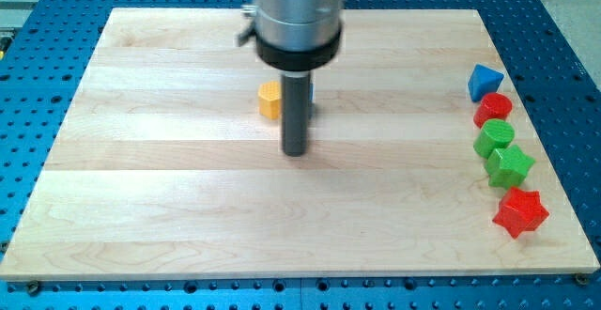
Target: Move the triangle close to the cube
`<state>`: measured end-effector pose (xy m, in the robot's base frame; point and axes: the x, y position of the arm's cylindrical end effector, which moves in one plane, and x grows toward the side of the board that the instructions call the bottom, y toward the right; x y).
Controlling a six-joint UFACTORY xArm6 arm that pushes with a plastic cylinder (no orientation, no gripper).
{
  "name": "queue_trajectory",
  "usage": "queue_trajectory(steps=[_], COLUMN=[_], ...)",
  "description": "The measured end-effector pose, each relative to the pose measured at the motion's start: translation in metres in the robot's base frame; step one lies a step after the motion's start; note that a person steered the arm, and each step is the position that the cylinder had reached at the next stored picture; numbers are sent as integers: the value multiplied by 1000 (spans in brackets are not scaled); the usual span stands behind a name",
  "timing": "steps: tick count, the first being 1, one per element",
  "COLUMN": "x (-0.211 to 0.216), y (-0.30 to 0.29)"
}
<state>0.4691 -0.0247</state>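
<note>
My tip [297,150] rests mid-board, no jaws to open or shut, just below the yellow block [269,100]. Blue triangle [485,81] sits far at the view's right, apex up-left, touching the red block [493,109].

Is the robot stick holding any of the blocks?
No, nothing is held. My tip only pushes; it stands just below the yellow block, far from the blue triangle.

tip: my tip [297,151] rests mid-counter [169,207], just beside the yellow block [269,100]
right edge: blue triangle [485,81], red cylinder [493,109], green block [494,137], green star [511,166], red star [520,212]
</note>
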Motion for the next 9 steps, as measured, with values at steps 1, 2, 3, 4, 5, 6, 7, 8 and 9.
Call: queue_trajectory(steps=[1, 2, 3, 4, 5, 6, 7, 8, 9], x=[15, 36, -18, -81, -136, -163, -165, -161, -121], y=[-9, 40, 77, 138, 219, 307, 341, 368, 358])
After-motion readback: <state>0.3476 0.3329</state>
